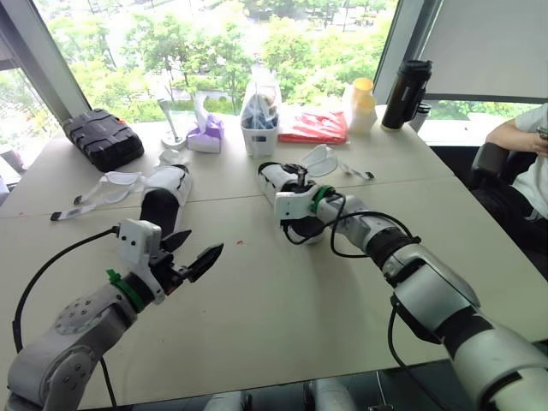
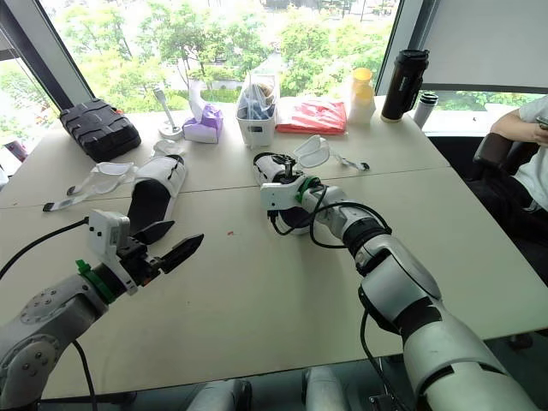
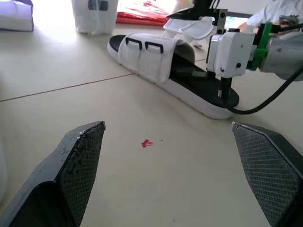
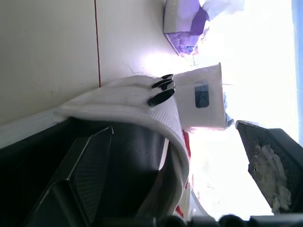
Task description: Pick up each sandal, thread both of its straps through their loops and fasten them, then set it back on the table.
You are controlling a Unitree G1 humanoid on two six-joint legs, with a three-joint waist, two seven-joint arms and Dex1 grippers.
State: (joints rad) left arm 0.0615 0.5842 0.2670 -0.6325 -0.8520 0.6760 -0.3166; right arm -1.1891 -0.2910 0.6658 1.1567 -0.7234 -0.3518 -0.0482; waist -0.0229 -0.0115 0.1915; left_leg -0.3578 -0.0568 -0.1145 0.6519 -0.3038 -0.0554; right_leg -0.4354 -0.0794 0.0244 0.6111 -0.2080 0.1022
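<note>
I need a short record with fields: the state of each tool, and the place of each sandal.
left tool: open, empty, over the table
right tool: open, at the heel of the right sandal
left sandal: on the table, beyond the left tool, untouched
right sandal: on the table, not lifted

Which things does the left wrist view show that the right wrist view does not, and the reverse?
Left wrist view: the open left gripper over the table, a red speck, the black sole at toe and heel. Right wrist view: the open right gripper, one finger before the dark hollow under the strap. Shared: the sandal, its black loops, the white container.
</note>
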